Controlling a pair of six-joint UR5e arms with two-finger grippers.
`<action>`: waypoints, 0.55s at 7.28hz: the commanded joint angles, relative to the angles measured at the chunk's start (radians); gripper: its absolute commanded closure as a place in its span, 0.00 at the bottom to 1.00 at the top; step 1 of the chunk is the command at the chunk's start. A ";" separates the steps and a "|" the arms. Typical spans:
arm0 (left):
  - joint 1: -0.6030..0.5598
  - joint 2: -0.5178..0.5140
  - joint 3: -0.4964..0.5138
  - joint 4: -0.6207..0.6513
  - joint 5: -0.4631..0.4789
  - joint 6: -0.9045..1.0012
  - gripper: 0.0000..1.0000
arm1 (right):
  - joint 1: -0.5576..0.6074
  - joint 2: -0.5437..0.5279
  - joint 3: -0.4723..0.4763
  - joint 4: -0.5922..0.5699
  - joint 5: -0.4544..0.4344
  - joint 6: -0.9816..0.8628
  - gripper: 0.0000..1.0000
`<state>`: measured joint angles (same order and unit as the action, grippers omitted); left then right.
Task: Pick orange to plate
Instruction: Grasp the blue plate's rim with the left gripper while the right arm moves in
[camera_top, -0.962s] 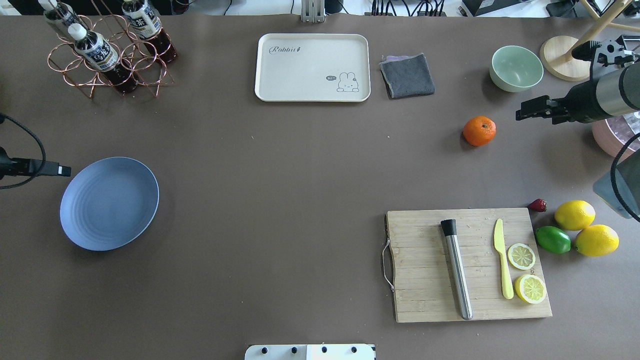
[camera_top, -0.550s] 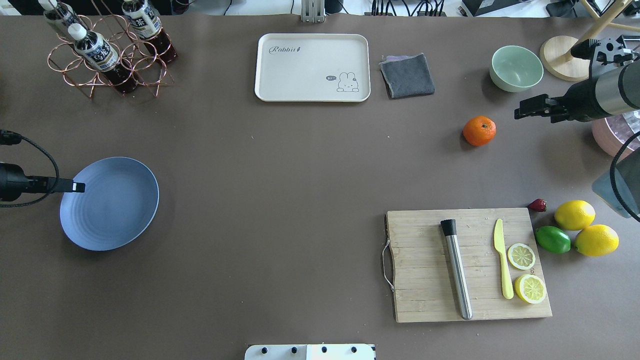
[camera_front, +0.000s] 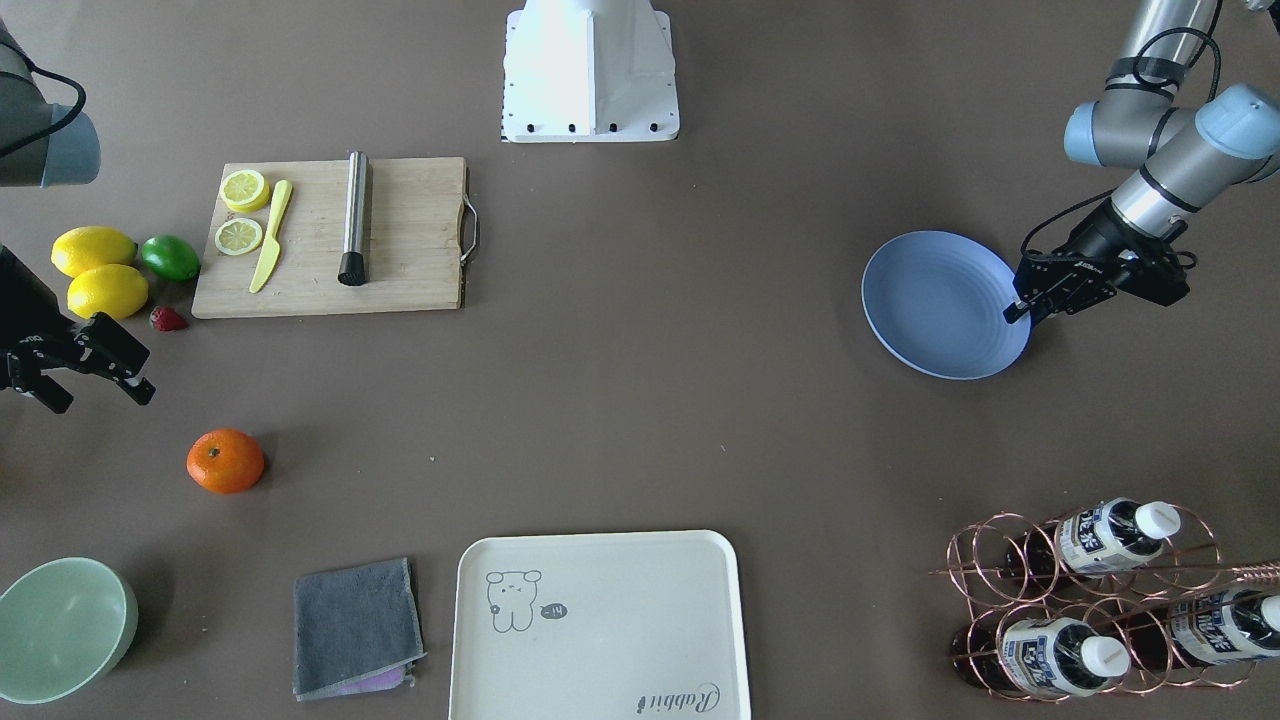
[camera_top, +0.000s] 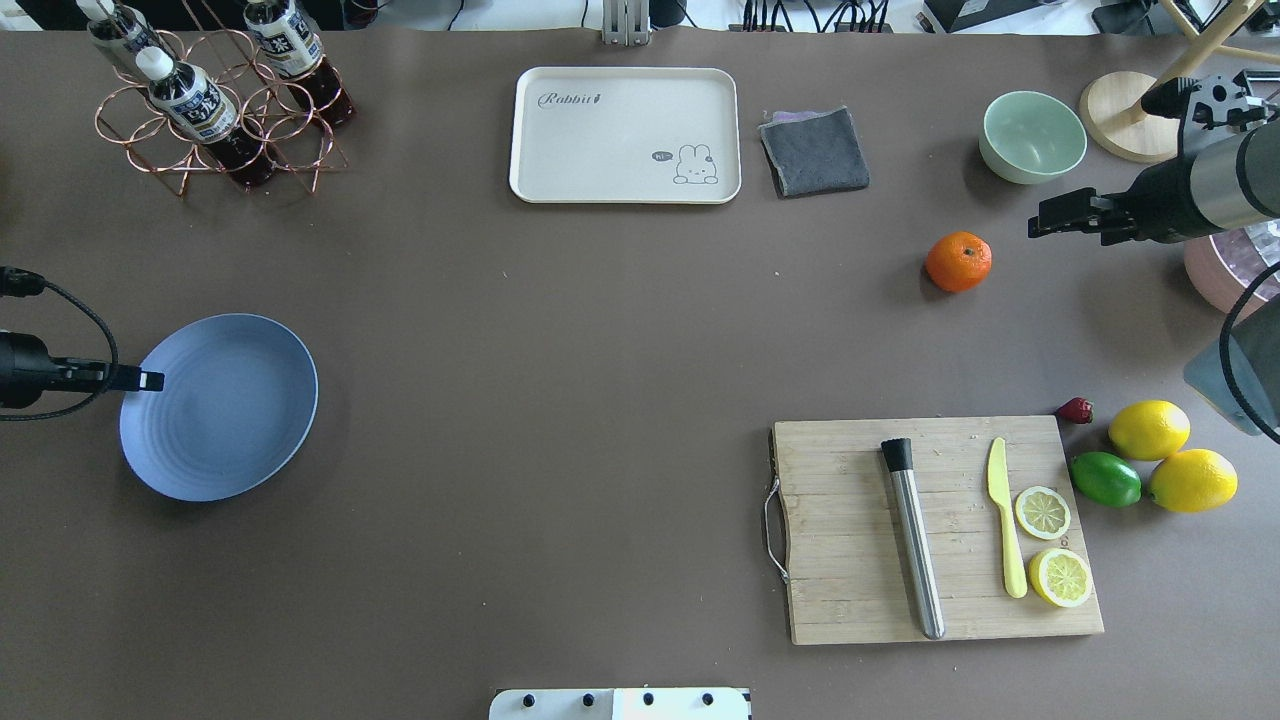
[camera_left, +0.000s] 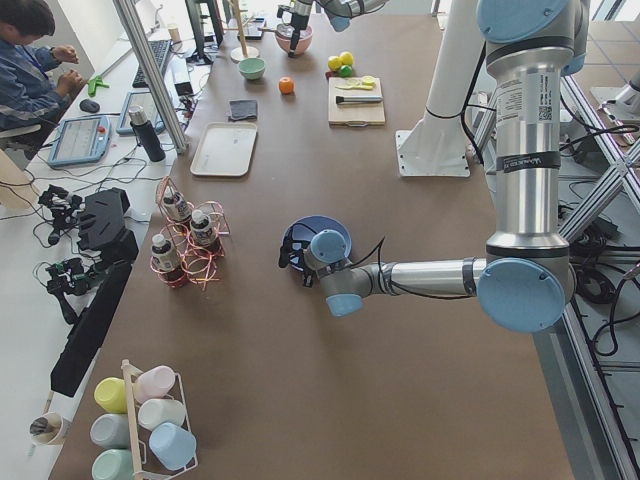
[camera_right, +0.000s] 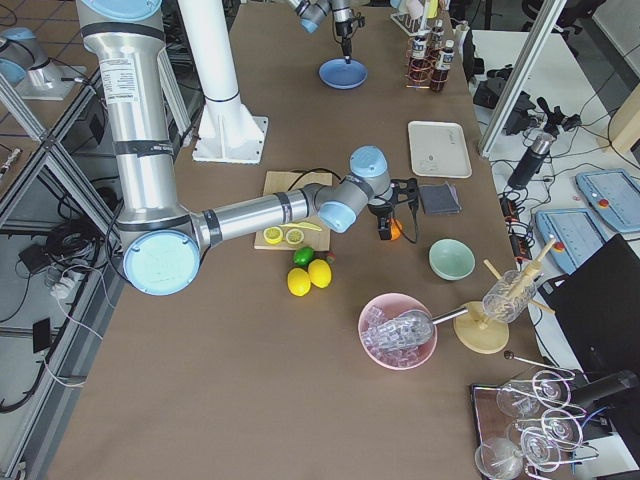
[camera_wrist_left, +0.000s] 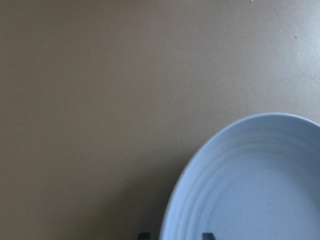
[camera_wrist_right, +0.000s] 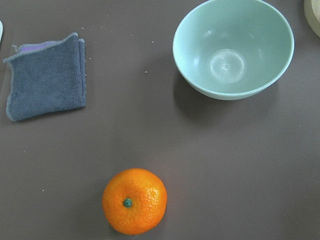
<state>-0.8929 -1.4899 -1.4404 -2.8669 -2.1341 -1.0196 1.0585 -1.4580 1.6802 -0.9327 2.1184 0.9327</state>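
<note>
The orange (camera_top: 958, 261) lies on the brown table at the right, between the mint bowl and the cutting board; the right wrist view shows the orange (camera_wrist_right: 134, 201) low in frame, green stem dot up. My right gripper (camera_top: 1038, 220) hovers open just right of it and slightly farther back, holding nothing; from the front the right gripper (camera_front: 100, 398) shows its fingers spread. The pale blue plate (camera_top: 220, 405) sits far left and holds nothing. My left gripper (camera_top: 150, 380) is at its left rim, closing, its fingertips (camera_wrist_left: 144, 235) straddling the plate (camera_wrist_left: 250, 185) edge.
A cream tray (camera_top: 625, 135) and grey cloth (camera_top: 814, 150) lie at the back, with the mint bowl (camera_top: 1033, 135) behind the orange. A cutting board (camera_top: 840, 540) with muddler, knife and lemon slices sits front right beside lemons (camera_top: 1150, 430) and a lime (camera_top: 1105, 479). Bottle rack (camera_top: 215, 100) back left.
The left gripper has moved right and toward the near side, onto the plate's left rim. The right gripper has not moved. The orange has not moved.
</note>
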 joint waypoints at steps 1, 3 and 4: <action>-0.009 -0.003 -0.017 0.001 -0.045 -0.002 1.00 | 0.000 -0.001 0.001 0.000 0.000 0.000 0.00; -0.093 -0.080 -0.025 0.029 -0.140 -0.046 1.00 | 0.000 -0.001 0.003 0.000 0.000 0.002 0.00; -0.093 -0.160 -0.026 0.031 -0.141 -0.203 1.00 | 0.000 -0.002 0.001 0.000 0.000 0.002 0.00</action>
<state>-0.9676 -1.5684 -1.4640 -2.8449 -2.2545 -1.0924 1.0584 -1.4593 1.6819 -0.9327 2.1184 0.9340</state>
